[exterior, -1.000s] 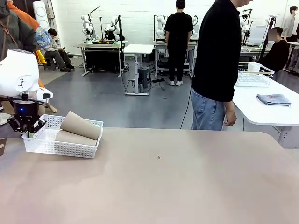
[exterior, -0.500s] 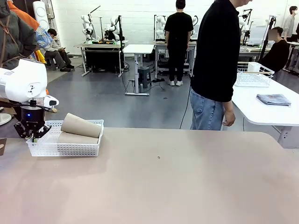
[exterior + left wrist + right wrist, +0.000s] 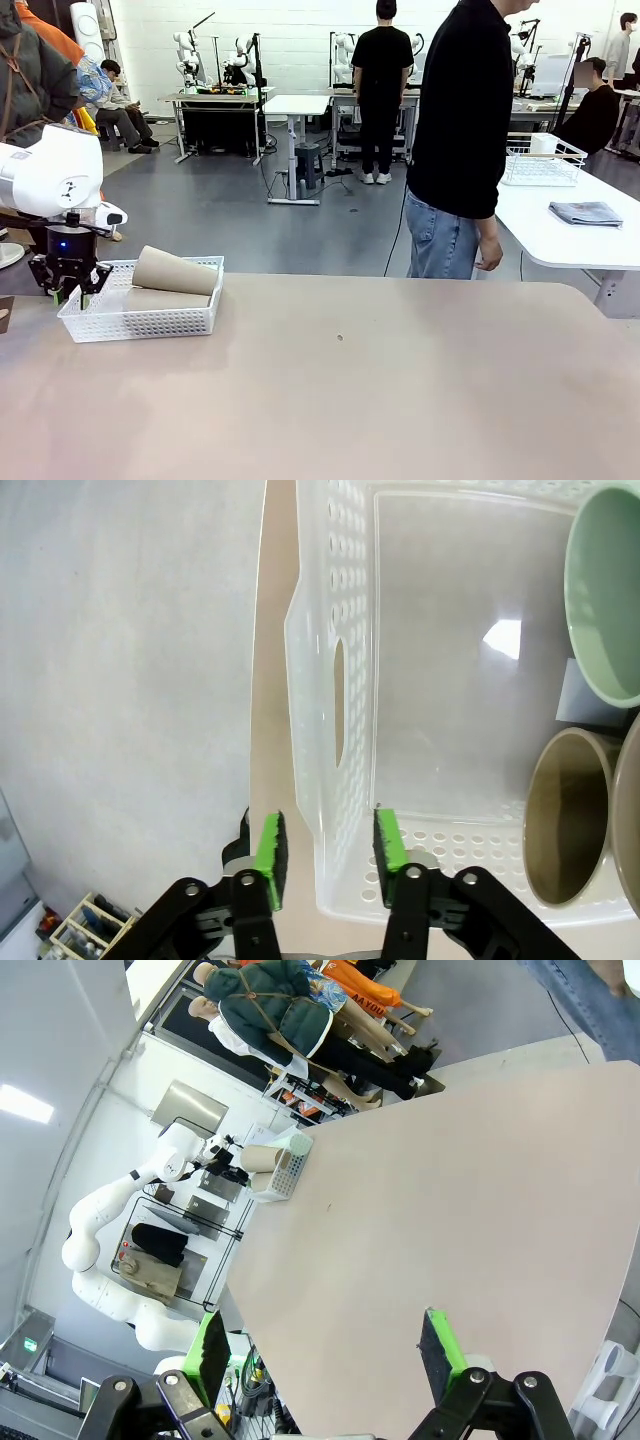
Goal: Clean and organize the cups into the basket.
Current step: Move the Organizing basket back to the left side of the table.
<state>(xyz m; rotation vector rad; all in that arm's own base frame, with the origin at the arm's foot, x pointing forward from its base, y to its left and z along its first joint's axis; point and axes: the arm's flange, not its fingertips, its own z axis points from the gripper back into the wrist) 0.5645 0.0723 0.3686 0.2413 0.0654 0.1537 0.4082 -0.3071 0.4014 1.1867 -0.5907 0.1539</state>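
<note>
Left hand (image 3: pixel 327 845) spread, green pads either side of the basket (image 3: pixel 140 318) end wall at its rim, not clamping; right hand (image 3: pixel 325 1348) wide, empty, above the bare desk (image 3: pixel 400 400); basket at the desk's far-left corner; tan cups (image 3: pixel 176 271) and mint cup (image 3: pixel 603 590) lie inside; judged nearly complete, no loose cups seen.

Tan table (image 3: pixel 400 390); white basket (image 3: pixel 140 322) at left far corner.
</note>
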